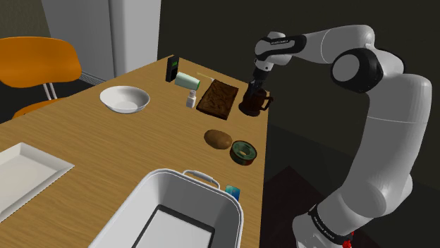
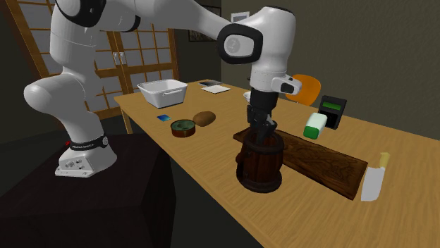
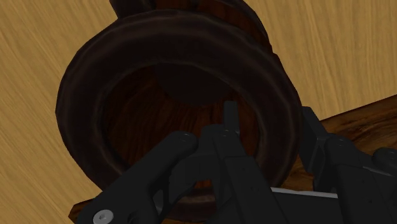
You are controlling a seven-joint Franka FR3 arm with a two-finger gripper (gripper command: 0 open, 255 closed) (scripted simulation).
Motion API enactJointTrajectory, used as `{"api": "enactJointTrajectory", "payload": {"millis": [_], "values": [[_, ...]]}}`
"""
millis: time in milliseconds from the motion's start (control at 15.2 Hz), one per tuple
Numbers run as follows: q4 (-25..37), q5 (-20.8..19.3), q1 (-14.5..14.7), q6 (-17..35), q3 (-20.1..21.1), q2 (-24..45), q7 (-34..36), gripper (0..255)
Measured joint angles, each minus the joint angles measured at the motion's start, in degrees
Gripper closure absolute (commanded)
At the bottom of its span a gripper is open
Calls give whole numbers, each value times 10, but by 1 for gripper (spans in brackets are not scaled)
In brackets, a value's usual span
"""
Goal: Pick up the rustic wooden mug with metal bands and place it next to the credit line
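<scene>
Wooden mug [image 2: 259, 165]: dark, upright, lower centre of the second exterior view, near the table [image 2: 211, 158] edge. Bands hard to make out. Gripper [image 2: 262, 131] straddles the rim, one fingertip inside, the other outside; whether the jaws pinch cannot be told. Cutting board [image 2: 324, 163] just behind.

The gripper [image 1: 259, 82] reaches down onto the dark mug [image 1: 254, 103], which stands just beside a brown board [image 1: 216, 98].
</scene>
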Motion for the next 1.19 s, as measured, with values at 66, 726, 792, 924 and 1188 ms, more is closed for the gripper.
{"api": "enactJointTrajectory", "payload": {"millis": [66, 726, 792, 924, 1188], "values": [[7, 0, 0, -7, 0, 0, 0, 255], [58, -4, -1, -74, -2, -17, 4, 255], [63, -5, -1, -81, -3, -18, 5, 255], [75, -6, -2, -96, -3, -21, 5, 255], [107, -6, -3, -127, -3, -20, 7, 255]]}}
